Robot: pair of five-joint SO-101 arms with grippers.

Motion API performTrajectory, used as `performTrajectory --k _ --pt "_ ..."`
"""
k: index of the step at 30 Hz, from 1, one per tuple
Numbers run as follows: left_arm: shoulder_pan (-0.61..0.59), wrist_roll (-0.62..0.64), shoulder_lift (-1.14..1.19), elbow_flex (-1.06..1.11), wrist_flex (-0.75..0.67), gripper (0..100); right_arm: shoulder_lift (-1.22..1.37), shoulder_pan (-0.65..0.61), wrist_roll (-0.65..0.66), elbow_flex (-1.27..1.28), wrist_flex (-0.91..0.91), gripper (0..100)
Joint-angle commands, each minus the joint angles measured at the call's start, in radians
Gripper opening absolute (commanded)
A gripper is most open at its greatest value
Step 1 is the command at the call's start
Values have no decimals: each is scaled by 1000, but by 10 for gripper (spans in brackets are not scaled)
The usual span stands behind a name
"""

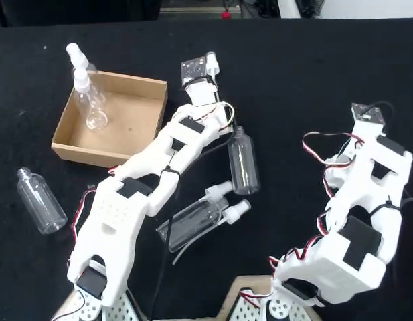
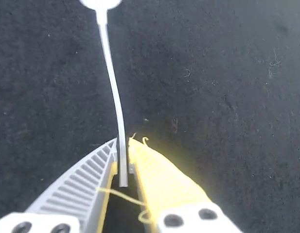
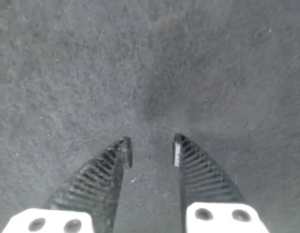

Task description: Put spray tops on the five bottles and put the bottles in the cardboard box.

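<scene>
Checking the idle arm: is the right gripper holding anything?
No: the right gripper stands open, with the black table showing through the gap between its fingers.

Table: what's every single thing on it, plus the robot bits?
cardboard box: 1, brown, far left.
topped bottles: 2, clear, white tops, leaning inside the box.
open bottles: 2, clear, one near left, one centre.
lying bottle: 1, clear, near middle.
other spray tops: 2, white, at lying bottle's neck; attached or loose, unclear.
held spray top: 1, white, tube gripped.
table: 1, black.
left fingers: yellow and grey, shut on the tube.
right fingers: dark, open over bare table.
</scene>
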Motion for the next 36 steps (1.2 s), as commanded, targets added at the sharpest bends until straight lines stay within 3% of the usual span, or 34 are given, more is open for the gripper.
performTrajectory --k 1,5,13,19,29,36 --pt "7 -6 -78 -47 -9 30 -62 11 9 -4 -18 145" --pt "22 -8 -89 -44 -2 30 -62 12 8 -4 -18 145" --pt "142 -203 -92 -58 71 30 -62 18 9 -4 -18 145" --pt "156 -204 -195 -82 167 30 -62 18 9 -4 -20 145" --pt "271 -206 -354 13 161 30 -62 18 9 -4 -20 145" --pt "265 -206 -371 16 169 30 -62 18 9 -2 -20 145"
